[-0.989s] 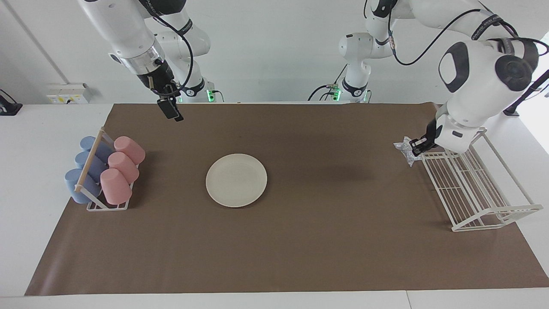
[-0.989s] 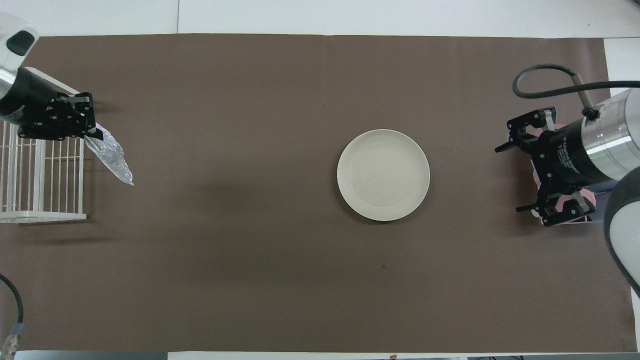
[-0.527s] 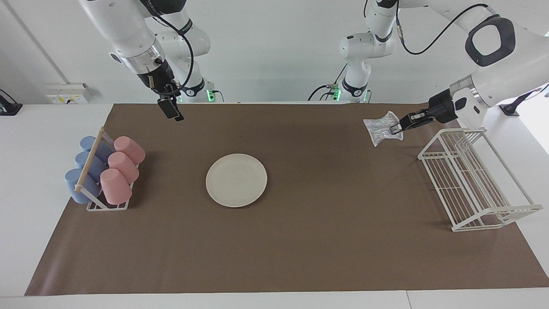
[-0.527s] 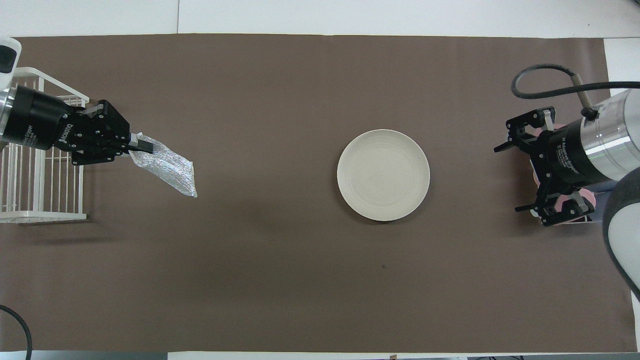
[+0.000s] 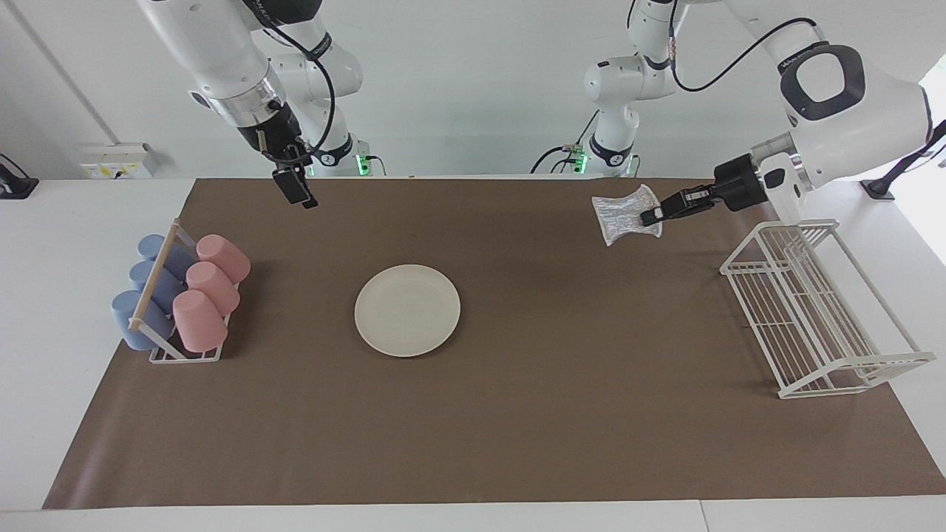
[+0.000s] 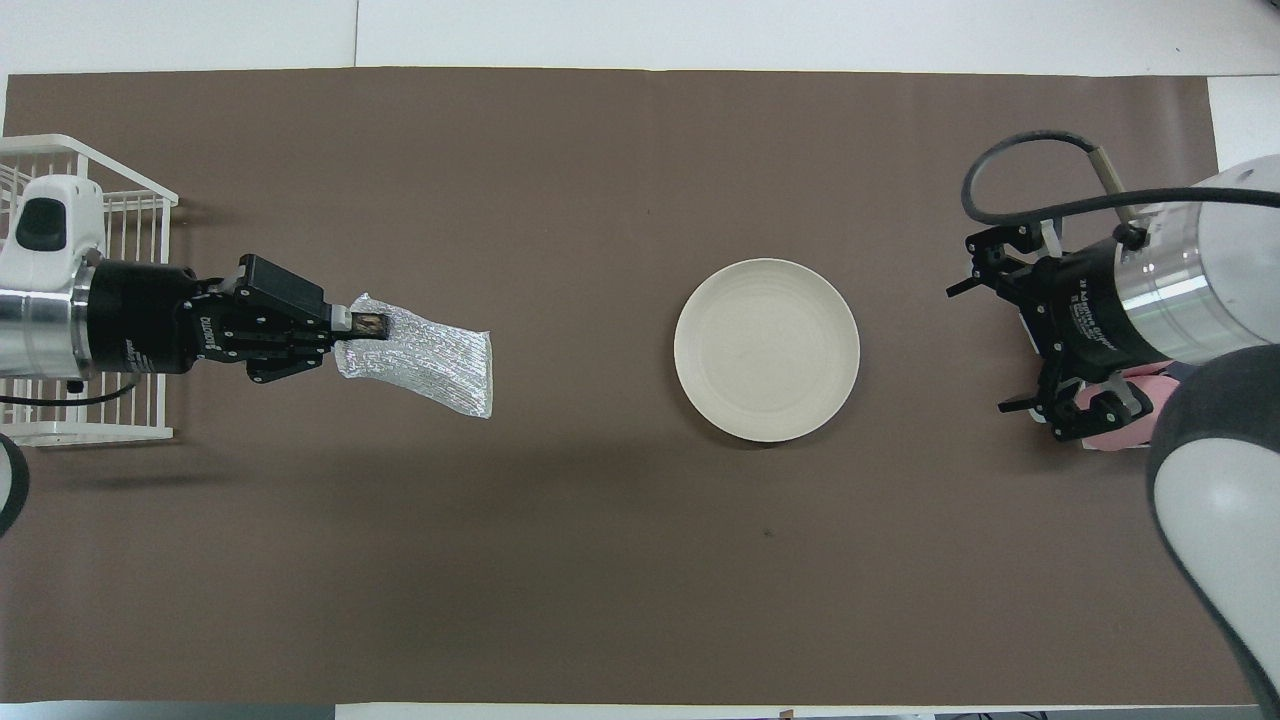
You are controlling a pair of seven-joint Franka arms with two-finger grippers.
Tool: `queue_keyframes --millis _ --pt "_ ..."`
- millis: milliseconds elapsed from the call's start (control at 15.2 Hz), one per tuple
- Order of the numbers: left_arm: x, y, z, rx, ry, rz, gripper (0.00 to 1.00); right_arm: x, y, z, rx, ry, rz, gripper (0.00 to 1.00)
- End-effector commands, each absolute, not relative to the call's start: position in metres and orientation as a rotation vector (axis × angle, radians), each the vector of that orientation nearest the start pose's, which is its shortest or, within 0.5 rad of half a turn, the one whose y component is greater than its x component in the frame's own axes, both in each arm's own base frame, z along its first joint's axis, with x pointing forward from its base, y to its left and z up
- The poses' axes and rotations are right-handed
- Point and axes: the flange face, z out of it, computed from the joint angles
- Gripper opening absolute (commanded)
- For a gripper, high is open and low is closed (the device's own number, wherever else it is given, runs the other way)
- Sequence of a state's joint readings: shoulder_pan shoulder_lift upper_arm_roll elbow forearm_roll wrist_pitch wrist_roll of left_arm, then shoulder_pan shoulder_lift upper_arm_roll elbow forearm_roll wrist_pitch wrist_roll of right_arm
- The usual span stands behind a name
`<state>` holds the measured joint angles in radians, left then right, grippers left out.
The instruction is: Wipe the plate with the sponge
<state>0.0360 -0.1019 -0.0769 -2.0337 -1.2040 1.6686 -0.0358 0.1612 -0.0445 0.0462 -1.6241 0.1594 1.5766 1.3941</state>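
Note:
The cream-white plate (image 5: pixel 407 310) (image 6: pixel 766 350) lies flat on the brown mat, near the middle of the table. My left gripper (image 5: pixel 650 216) (image 6: pixel 365 325) is up in the air, shut on one edge of the sponge (image 5: pixel 624 214) (image 6: pixel 425 355). The crinkly silvery pad hangs from it over bare mat, between the wire rack and the plate. My right gripper (image 5: pixel 295 193) (image 6: pixel 990 340) hangs open and holds nothing. It waits over the mat by the cup rack, at the right arm's end of the table.
A rack (image 5: pixel 177 295) with several blue and pink cups stands at the right arm's end. A pink cup (image 6: pixel 1120 415) shows under the right gripper. A white wire rack (image 5: pixel 813 310) (image 6: pixel 90 300) stands at the left arm's end.
My left gripper has lifted the sponge away from the wire rack and carried it toward the plate. The right gripper has shifted only slightly.

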Motion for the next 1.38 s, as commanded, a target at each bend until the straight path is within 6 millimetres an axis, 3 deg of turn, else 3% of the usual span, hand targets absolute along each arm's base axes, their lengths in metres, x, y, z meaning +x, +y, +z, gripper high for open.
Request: queue_keyframes --millis 0,198,396,593,725,989,1187,1319 --pt "0.458 -0.139 0.509 1.87 0.255 -0.184 0.0 0.517 0.162 0.623 -2.547 1.608 0.15 1.0" --pt "0.411 -0.173 0.492 1.786 0.225 -0.069 0.0 0.509 0.185 0.622 -2.553 1.618 0.163 1.0" --pt "0.381 -0.209 0.485 1.742 0.153 -0.019 0.0 0.49 0.23 0.619 -2.537 1.702 0.229 1.0" --pt "0.354 -0.221 0.47 1.706 0.07 0.038 0.0 0.479 0.261 0.614 -2.467 1.797 0.327 1.0" --pt "0.347 -0.225 0.462 1.696 0.023 0.074 0.0 0.463 0.294 0.614 -2.471 1.833 0.348 1.0" --pt "0.333 -0.248 0.46 1.668 0.03 0.082 0.0 0.451 0.302 0.615 -2.449 1.891 0.4 1.0" --pt "0.333 -0.249 0.459 1.666 0.024 0.081 0.0 0.448 0.317 0.618 -2.29 2.052 0.365 1.0" --pt "0.333 -0.249 0.459 1.667 0.025 0.082 0.0 0.434 0.331 0.613 -2.309 2.059 0.362 1.0"
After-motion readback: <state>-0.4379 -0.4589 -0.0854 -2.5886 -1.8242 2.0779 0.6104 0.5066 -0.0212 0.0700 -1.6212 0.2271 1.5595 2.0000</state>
